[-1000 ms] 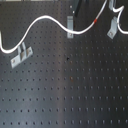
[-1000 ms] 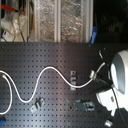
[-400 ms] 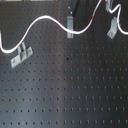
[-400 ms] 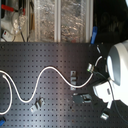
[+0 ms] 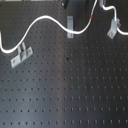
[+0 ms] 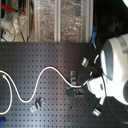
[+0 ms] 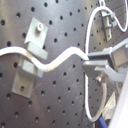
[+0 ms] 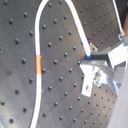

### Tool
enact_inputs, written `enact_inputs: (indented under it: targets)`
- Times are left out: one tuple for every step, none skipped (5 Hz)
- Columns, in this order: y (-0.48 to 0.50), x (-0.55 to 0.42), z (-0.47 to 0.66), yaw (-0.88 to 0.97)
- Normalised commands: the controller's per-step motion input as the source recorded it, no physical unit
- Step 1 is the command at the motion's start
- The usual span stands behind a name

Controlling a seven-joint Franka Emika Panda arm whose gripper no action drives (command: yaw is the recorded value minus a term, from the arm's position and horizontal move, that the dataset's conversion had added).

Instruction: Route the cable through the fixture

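Cable (image 5: 47, 20) snakes across the board (image 5: 70, 85), long axis left to right in the first exterior view, red band (image 5: 92, 18) toward that right end. Gripper (image 8: 92, 56) fingers closed on the cable. Fixture (image 5: 114, 28) sits beside the cable's right end.

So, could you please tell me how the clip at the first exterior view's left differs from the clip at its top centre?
In the first exterior view, the left clip lies slanted with a long flat plate; the centre clip is narrower and straighter. The cable passes beside the left clip but crosses the centre clip. Both are silver-grey metal on the black board.
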Motion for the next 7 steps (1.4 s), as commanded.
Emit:
enact_inputs:
  targets:
    - [0.219, -0.286, -0.04, 0.11]
    - [0.399, -0.052, 0.05, 0.13]
    - [0.476, 0.115, 0.0, 0.12]
    - [0.005, 0.022, 0.0, 0.0]
    - [-0.261, 0.056, 0.48, 0.0]
    - [0.0, 0.0, 0.02, 0.0]
    - [-0.061, 0.014, 0.0, 0.0]
